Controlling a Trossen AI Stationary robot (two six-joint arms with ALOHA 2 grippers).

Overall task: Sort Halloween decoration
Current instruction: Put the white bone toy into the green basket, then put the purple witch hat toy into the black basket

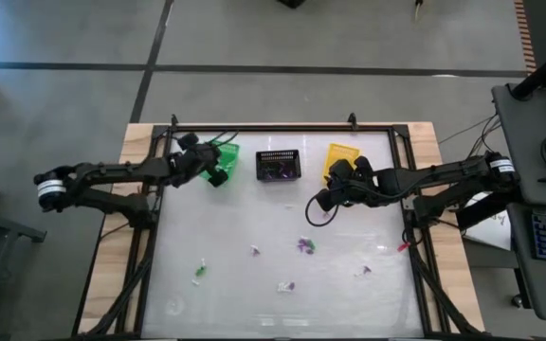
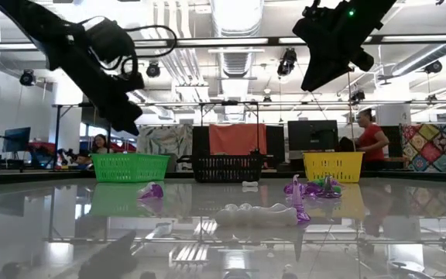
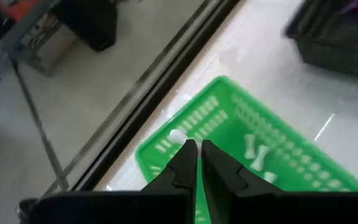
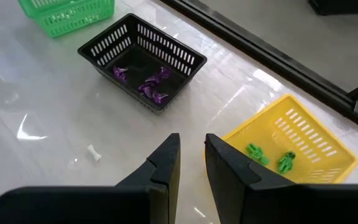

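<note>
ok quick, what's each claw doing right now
left claw: closed, holding a small white piece, over the green basket.
right claw: fingers slightly apart, nothing visible between them, above the table near the yellow basket.

Left arm reaches in from the left side of the table, stretched toward the far edge, elbow slightly bent. Left gripper (image 1: 218, 176) at the far-left part of the table, raised off the surface, tilted downward; fingers (image 3: 188, 163) closed on a small white piece at their tips. Right arm comes in from the right side, roughly level, wrist bent down. Right gripper (image 1: 321, 201) near the far-middle right of the table, also raised well above the surface in the low view; fingers (image 4: 166, 163) parallel with a narrow gap, nothing held.
</note>
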